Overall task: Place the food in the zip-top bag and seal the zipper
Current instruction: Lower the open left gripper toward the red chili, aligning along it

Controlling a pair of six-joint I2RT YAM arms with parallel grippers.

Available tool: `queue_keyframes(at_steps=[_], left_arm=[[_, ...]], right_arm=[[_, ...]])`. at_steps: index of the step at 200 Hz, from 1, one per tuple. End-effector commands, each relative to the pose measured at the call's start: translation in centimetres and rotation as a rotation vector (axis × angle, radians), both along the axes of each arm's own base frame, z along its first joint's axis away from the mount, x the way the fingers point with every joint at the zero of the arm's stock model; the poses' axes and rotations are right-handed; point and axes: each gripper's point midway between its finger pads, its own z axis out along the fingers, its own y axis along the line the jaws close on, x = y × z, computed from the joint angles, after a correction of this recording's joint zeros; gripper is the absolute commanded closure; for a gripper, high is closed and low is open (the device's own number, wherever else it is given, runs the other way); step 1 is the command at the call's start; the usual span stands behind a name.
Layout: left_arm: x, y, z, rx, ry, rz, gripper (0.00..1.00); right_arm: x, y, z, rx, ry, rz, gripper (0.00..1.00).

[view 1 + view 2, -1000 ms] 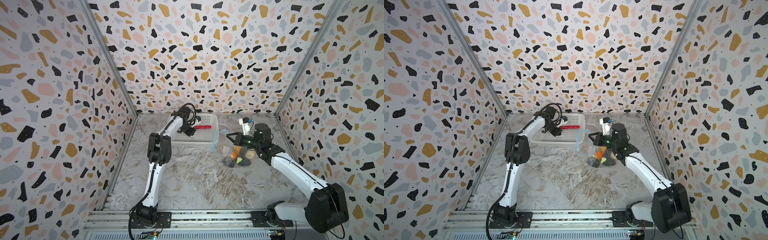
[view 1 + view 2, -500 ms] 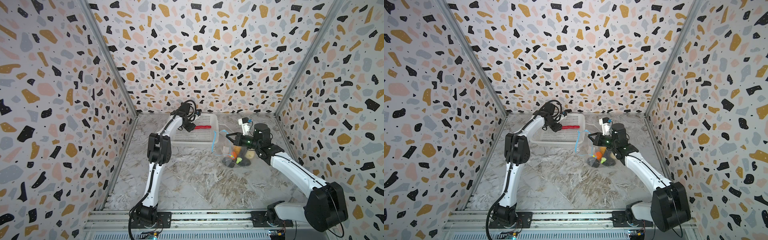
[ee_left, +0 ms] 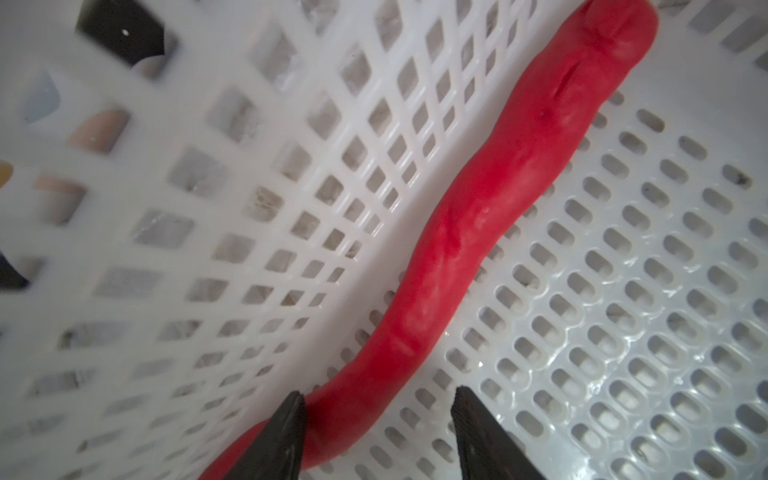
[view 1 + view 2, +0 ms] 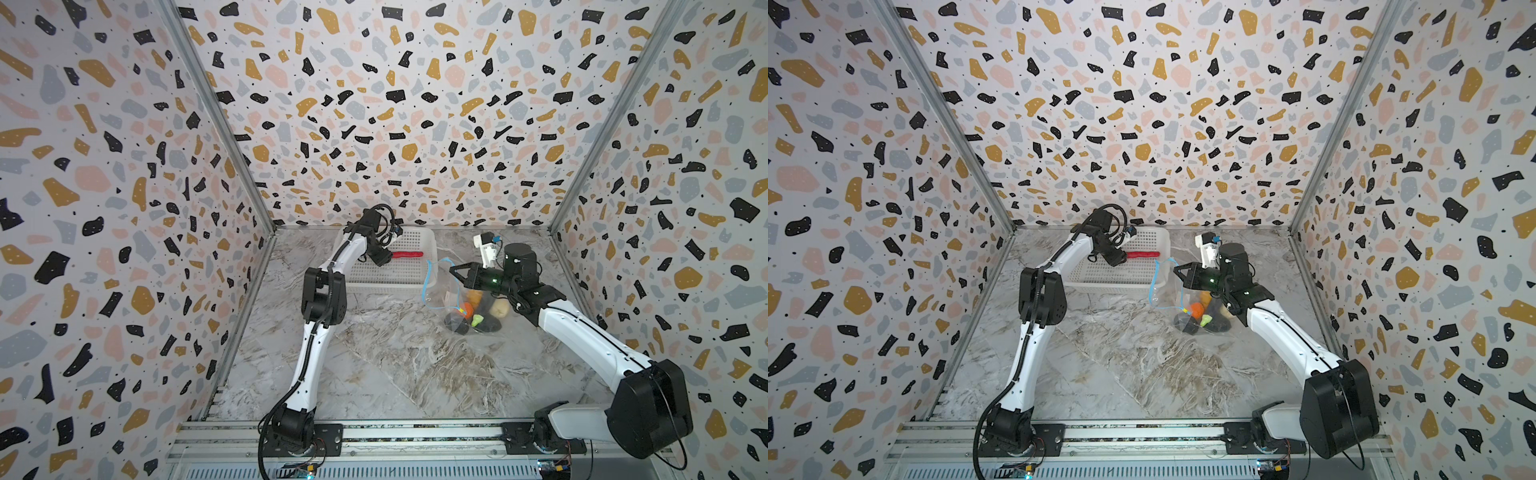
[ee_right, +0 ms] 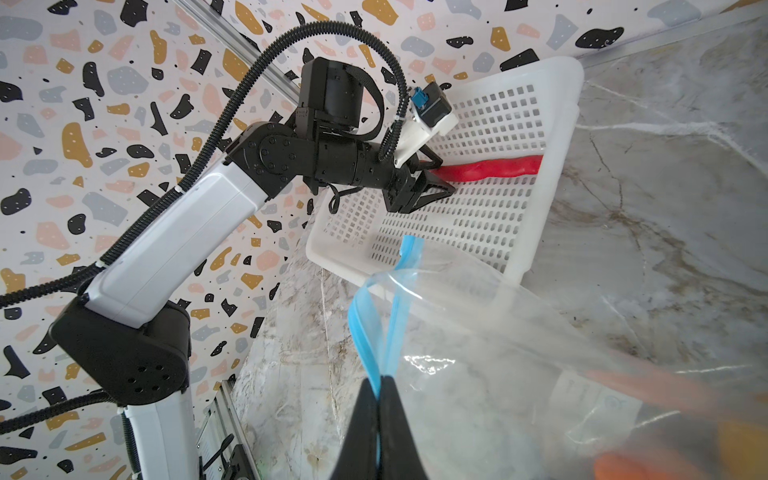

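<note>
Your white basket (image 4: 390,286) holds the red chili (image 3: 478,199). The zip-top bag (image 5: 478,332) holds the other food (image 4: 467,309). Left fingers (image 4: 381,258) stand apart, astride the chili's near end. Right fingers (image 5: 379,415) are clamped on the blue zipper (image 5: 361,332) and hold the bag's mouth up just beside the basket.

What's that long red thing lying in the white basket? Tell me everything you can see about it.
It is a long red chili, a toy by its look: thin, wavy, matte, with shallow creases and a blunt end. It lies flat on the holed floor of the white basket, along the foot of one side wall. Its other end passes between the open jaws of the left pincer, nearer one jaw; nothing grips it.
</note>
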Motion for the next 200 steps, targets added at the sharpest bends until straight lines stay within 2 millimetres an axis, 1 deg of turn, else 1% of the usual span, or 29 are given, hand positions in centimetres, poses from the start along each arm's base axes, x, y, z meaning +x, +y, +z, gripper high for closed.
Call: queue_keyframes(at_steps=[1, 33, 48, 59, 69, 87, 101, 111, 120, 128, 141, 163, 181, 200], left_arm=[[-2.6, -0.2, -3.5, -0.014, 0.150, -0.009, 0.45], [-4.1, -0.4, -4.0, -0.032, 0.219, -0.014, 0.55], [-4.6, -0.6, -3.5, -0.047, 0.234, -0.020, 0.55], [-4.5, -0.6, -2.6, -0.051, 0.220, -0.020, 0.55], [-3.9, -0.2, -1.7, -0.037, 0.177, -0.008, 0.54], [-2.3, 0.4, 0.4, -0.016, 0.047, 0.025, 0.47], [-1.1, 1.0, 2.7, -0.006, -0.070, 0.049, 0.44], [-0.4, 1.1, 4.0, -0.008, -0.140, 0.062, 0.38], [0.2, 1.3, 4.9, -0.002, -0.187, 0.063, 0.36], [0.8, 1.3, 5.2, 0.001, -0.211, 0.066, 0.34], [1.5, 1.2, 4.6, 0.013, -0.202, 0.055, 0.32], [1.8, 0.8, 1.7, 0.039, -0.110, 0.031, 0.31], [1.1, 0.7, -0.6, 0.051, -0.042, 0.010, 0.31], [-0.1, 0.9, -1.9, 0.065, -0.005, -0.005, 0.32]], right_arm=[[0.1, 0.2, 2.0, 0.005, -0.045, 0.000, 1.00], [0.1, 0.3, 1.9, 0.008, -0.046, 0.005, 1.00], [0.0, 0.3, 1.7, 0.009, -0.044, 0.008, 1.00], [-0.1, 0.4, 1.7, 0.010, -0.044, 0.011, 1.00], [-0.1, 0.4, 1.7, 0.013, -0.044, 0.013, 1.00], [-0.2, 0.5, 1.6, 0.014, -0.043, 0.019, 1.00], [-0.1, 0.5, 1.5, 0.016, -0.041, 0.024, 1.00], [-0.1, 0.6, 1.4, 0.018, -0.038, 0.028, 1.00], [-0.2, 0.7, 1.3, 0.020, -0.036, 0.032, 1.00], [-0.2, 0.7, 1.3, 0.022, -0.037, 0.032, 1.00], [-0.1, 0.7, 1.3, 0.026, -0.036, 0.031, 1.00], [-0.1, 0.8, 1.1, 0.026, -0.030, 0.033, 1.00], [-0.1, 0.8, 1.3, 0.026, -0.030, 0.031, 1.00], [0.1, 0.7, 1.5, 0.024, -0.035, 0.025, 1.00]])
